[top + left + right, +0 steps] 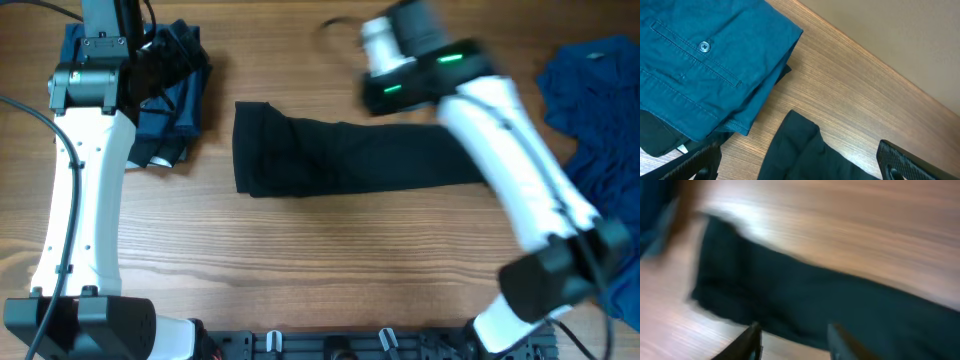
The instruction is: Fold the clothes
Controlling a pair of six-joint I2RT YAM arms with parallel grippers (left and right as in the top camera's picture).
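The black shirt (pixel 350 155) lies as a long folded strip across the middle of the table. In the right wrist view, which is blurred by motion, it (pixel 815 300) stretches across the frame. My right gripper (pixel 797 342) hovers over it, open, with nothing between the fingers. From overhead that gripper (pixel 376 95) is a blur beyond the strip's far edge. A folded stack of blue clothes (pixel 165 100) sits at the far left under my left arm. My left gripper (pixel 800 170) is open above a black cloth (pixel 805 155) beside the blue folded garment (pixel 705 65).
A loose heap of blue clothes (pixel 600 110) lies at the right edge, beside the right arm's base. The table's far edge (pixel 880 65) runs close behind the left stack.
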